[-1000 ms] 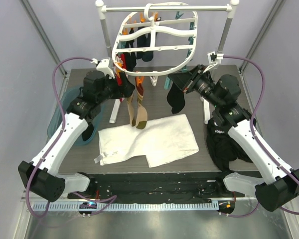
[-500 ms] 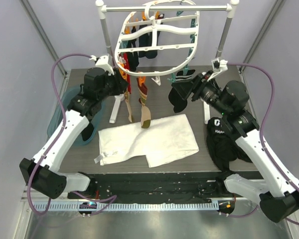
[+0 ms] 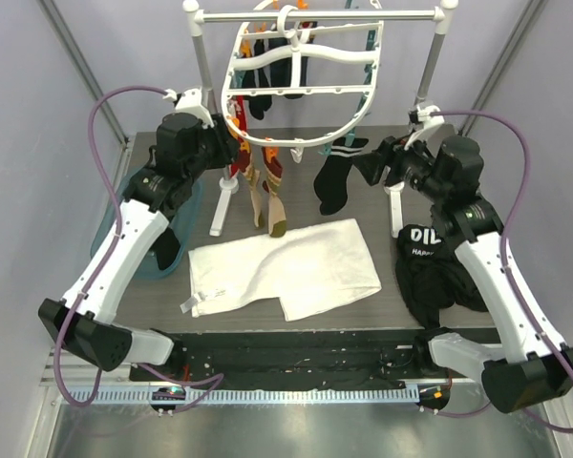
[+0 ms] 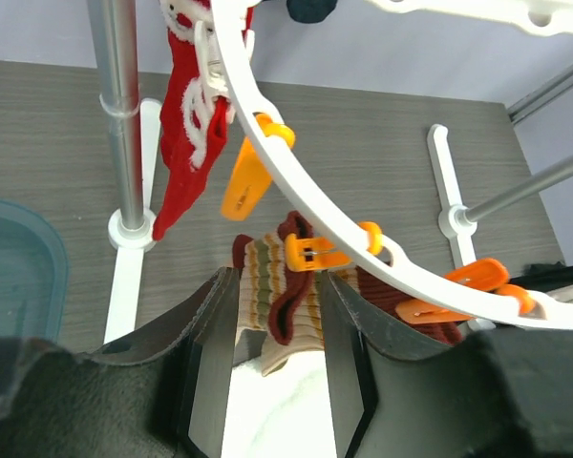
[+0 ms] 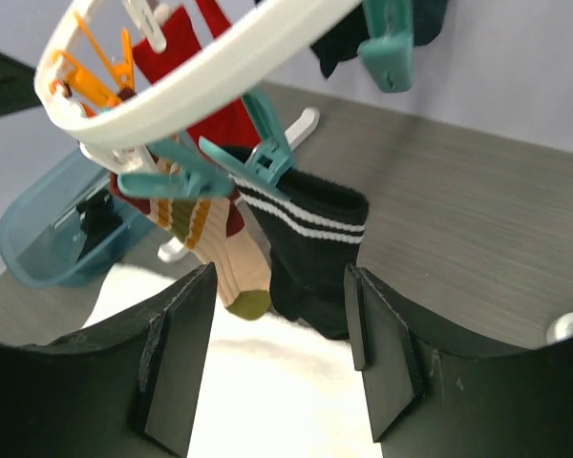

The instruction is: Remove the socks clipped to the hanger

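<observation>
While the hanger (image 3: 296, 93) hangs from the rail (image 3: 315, 16), L hand (image 4: 277, 281) straddles the tan striped sock (image 4: 263, 315) below its orange clip (image 4: 310, 253), grip not discernible. R hand (image 5: 279, 277), jaws wide, frames the black white-cuffed sock (image 5: 310, 258), presumably ready for downward pulls.

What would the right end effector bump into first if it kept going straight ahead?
Probably the black sock with the white-striped cuff. It hangs from a teal clip, straight ahead between the open right end effector's fingers, though depth is hard to judge.
</observation>
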